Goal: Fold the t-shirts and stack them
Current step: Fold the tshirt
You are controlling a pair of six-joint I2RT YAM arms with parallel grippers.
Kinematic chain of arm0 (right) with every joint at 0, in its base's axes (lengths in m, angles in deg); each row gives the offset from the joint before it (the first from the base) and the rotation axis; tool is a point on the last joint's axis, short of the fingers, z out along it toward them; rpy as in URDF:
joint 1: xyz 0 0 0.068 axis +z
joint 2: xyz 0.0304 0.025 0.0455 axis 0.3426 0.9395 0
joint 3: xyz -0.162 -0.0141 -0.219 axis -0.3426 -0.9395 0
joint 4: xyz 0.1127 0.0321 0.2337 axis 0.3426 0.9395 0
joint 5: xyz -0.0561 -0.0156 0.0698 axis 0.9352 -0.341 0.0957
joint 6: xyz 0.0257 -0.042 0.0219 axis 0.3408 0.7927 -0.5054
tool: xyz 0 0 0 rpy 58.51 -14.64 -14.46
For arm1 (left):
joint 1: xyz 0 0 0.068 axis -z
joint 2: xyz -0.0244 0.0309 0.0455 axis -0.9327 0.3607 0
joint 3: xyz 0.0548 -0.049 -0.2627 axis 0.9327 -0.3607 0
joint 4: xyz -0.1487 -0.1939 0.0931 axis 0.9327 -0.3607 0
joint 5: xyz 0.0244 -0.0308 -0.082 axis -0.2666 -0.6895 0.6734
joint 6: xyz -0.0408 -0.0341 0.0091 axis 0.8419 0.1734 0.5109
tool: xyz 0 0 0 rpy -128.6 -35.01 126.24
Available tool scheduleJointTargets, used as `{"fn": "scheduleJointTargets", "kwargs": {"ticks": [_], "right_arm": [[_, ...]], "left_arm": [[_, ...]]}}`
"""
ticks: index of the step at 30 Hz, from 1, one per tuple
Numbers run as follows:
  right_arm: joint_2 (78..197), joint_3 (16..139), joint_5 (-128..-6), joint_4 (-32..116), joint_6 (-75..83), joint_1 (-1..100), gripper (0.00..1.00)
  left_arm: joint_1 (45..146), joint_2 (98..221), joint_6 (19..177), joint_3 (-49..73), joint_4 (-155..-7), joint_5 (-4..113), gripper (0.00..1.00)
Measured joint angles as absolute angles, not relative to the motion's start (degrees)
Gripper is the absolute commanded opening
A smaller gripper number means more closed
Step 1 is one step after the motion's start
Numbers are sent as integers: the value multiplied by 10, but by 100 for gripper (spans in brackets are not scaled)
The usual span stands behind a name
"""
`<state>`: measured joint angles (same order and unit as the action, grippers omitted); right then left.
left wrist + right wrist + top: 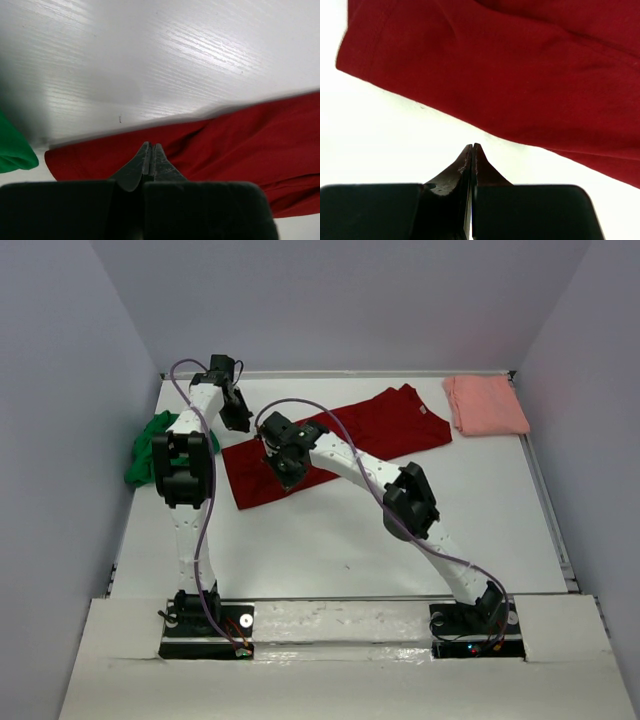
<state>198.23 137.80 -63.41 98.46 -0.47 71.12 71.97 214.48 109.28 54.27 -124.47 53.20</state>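
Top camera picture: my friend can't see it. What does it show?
A dark red t-shirt lies spread out across a white table, with the left gripper and the right gripper both shut at its left end. A green t-shirt sits bunched at the left edge, and a pink t-shirt lies folded in the far right corner.

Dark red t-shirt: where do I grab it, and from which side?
On the dark red t-shirt, probably the near edge, approached low from the table side: it lies flat, so only an edge can be pinched. The shut right hand points at it; open first.
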Motion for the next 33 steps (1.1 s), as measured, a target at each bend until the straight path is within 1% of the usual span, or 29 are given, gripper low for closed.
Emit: {"fn": "scheduleJointTargets", "kwargs": {"ticks": [3,8,12,17,19,26,30,33], "right_arm": [[1982,1363,-648,982,-5,714,0],[1983,1300,-662,975,-3,717,0],[1983,1302,-663,971,-3,720,0],[1988,1345,-650,995,-3,723,0],[1988,1361,-632,998,-3,724,0],[1976,1373,-498,1014,-4,719,0],[1969,1382,-424,1009,-2,700,0],[1967,1392,-378,1000,15,646,0]], "left_arm": [[720,2145,1093,543,-1245,535,0],[720,2136,1093,543,-1245,539,0],[720,2119,1093,543,-1245,546,0],[720,2098,1093,541,-1238,551,0],[721,2096,1093,537,-1232,551,0],[738,2077,1094,487,-1219,535,0],[760,2009,1098,403,-1207,516,0],[776,1939,1098,342,-1197,501,0]]}}
